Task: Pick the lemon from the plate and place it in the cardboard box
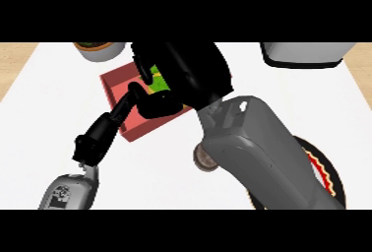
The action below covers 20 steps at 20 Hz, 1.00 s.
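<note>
Fingers point(149, 106) of the right hand point(181, 69): black, curled down over the box interior, closed around a yellow-green item, apparently the lemon point(161, 81), only a sliver of which shows; hand positioned above the cardboard box point(120, 93). Left hand point(91, 142): black, slim, extending from a grey forearm at the lower left up to the box's near wall; whether its fingers are open or closed cannot be told. Tabletop point(44, 123): plain white, matte, flat; a strip of light wood shows beyond its left and right edges at the top. Cardboard box: shallow, square, reddish-pink walls and floor, set at an angle at upper centre; interior largely hidden by the right hand. Plate point(327, 172): round, dark rim with a red and yellow wavy band, at lower right, mostly covered by the grey right forearm. Small round brownish object point(205, 160): beside the plate's left edge, partly hidden. Pot point(98, 50): white, rounded, with dark contents and a little green, top left. Appliance point(305, 54): grey with a black base, rounded corners, top right.
</note>
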Available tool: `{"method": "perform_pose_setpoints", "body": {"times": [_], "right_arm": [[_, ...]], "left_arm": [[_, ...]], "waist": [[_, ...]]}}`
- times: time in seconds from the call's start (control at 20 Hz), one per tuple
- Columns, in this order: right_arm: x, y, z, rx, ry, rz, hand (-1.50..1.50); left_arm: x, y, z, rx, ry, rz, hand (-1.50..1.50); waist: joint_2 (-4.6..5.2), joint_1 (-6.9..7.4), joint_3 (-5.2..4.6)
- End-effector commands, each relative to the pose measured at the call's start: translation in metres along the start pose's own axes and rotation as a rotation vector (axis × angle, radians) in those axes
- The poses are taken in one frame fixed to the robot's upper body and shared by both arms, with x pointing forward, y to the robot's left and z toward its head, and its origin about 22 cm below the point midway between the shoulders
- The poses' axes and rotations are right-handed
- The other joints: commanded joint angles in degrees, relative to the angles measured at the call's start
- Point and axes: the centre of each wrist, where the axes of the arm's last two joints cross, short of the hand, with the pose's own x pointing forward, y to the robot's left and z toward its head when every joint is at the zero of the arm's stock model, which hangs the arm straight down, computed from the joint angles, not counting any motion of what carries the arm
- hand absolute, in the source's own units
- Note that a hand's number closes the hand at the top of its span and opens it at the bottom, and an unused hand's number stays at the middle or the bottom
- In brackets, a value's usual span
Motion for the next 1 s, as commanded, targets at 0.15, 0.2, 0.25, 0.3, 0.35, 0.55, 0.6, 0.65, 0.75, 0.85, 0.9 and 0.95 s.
{"method": "perform_pose_setpoints", "body": {"times": [0.15, 0.2, 0.25, 0.3, 0.35, 0.55, 0.6, 0.65, 0.75, 0.85, 0.9, 0.95], "right_arm": [[-0.026, 0.023, -0.031, -0.023, 0.031, 0.068, 1.50], [-0.008, 0.016, -0.043, -0.013, 0.053, 0.064, 1.50], [-0.010, 0.028, -0.050, -0.017, 0.059, 0.094, 1.50], [-0.020, 0.018, -0.060, -0.013, 0.050, 0.112, 1.50], [-0.022, 0.036, -0.054, 0.008, 0.044, 0.128, 1.50], [-0.043, 0.051, -0.069, 0.021, 0.059, 0.163, 1.50], [-0.050, 0.062, -0.063, 0.028, 0.065, 0.178, 1.50], [-0.060, 0.076, -0.057, 0.026, 0.079, 0.186, 1.50], [-0.069, 0.074, -0.066, 0.067, 0.099, 0.181, 1.50], [-0.079, 0.082, -0.063, 0.073, 0.175, 0.125, 1.50], [-0.096, 0.085, -0.057, 0.086, 0.209, 0.071, 1.50], [-0.092, 0.084, -0.059, 0.095, 0.291, 0.019, -1.50]], "left_arm": [[-0.010, 0.006, 0.000, 0.001, 0.010, -0.010, 0.00], [-0.009, 0.013, 0.009, 0.006, 0.000, -0.014, 0.00], [-0.008, 0.000, -0.012, 0.010, 0.005, -0.012, 0.00], [0.011, 0.001, -0.004, -0.020, -0.002, -0.002, 0.00], [-0.001, -0.005, -0.011, -0.018, 0.009, -0.017, 0.00], [0.009, -0.006, -0.006, -0.020, -0.001, -0.018, 0.00], [-0.014, -0.002, -0.012, -0.013, 0.003, -0.004, 0.00], [0.000, -0.004, -0.019, -0.044, -0.030, -0.009, 0.00], [-0.005, -0.011, -0.012, -0.019, -0.017, -0.034, 0.00], [0.004, 0.003, -0.014, -0.044, -0.014, -0.007, 0.00], [0.003, 0.009, -0.017, -0.019, -0.025, -0.023, 0.00], [0.002, -0.024, -0.013, -0.067, -0.032, -0.013, 0.00]], "waist": [[0.05, -0.13, 0.00], [0.01, 0.34, -0.01], [0.22, 0.51, -0.03], [0.14, 0.63, -0.01], [0.17, 0.37, -0.02], [0.34, 1.34, -0.02], [0.45, 0.94, -0.04], [0.50, 1.33, -0.04], [0.60, 1.70, -0.04], [0.86, 3.01, -0.05], [0.92, 2.18, -0.03], [1.09, 4.05, -0.05]]}}
